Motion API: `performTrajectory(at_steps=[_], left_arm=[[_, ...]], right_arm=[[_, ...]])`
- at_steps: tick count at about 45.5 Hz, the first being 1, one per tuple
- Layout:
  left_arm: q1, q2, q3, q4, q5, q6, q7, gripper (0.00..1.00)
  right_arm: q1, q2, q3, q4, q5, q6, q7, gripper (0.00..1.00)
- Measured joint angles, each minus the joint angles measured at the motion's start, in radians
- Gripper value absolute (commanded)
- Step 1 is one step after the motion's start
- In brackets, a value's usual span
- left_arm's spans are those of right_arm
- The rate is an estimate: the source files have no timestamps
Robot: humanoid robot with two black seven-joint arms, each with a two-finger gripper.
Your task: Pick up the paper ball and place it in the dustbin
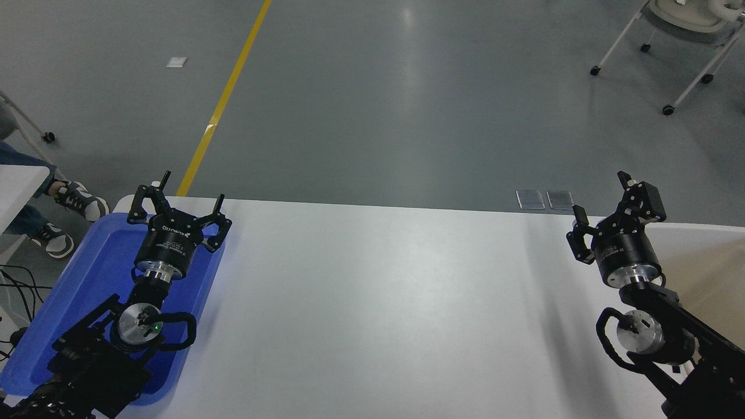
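White flat table (378,302) is the reference. Left black gripper (177,203) hangs over the shallow blue plastic tray (70,297) at its left edge, fingers spread, holding nothing. Right black gripper (605,209) hovers above its far-right corner, fingers apart, empty. Cream-beige dustbin rim (698,233) shows just past the table's right edge. Paper ball can't be seen.

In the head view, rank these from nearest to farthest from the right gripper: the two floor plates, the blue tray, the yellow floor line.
From the right gripper:
1. Floor plates, on the floor just past the table's far edge, slightly left of it.
2. Yellow floor line, far left on the floor.
3. Blue tray, at the table's left end under the left gripper.
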Motion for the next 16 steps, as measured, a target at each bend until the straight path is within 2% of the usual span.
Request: performTrajectory(at_steps=[16], left_arm=[[0.000,0.000,0.000,0.000,0.000,0.000,0.000,1.00]], right_arm=[[-0.015,0.046,-0.002,0.002,-0.038,-0.010,0.026,1.00]])
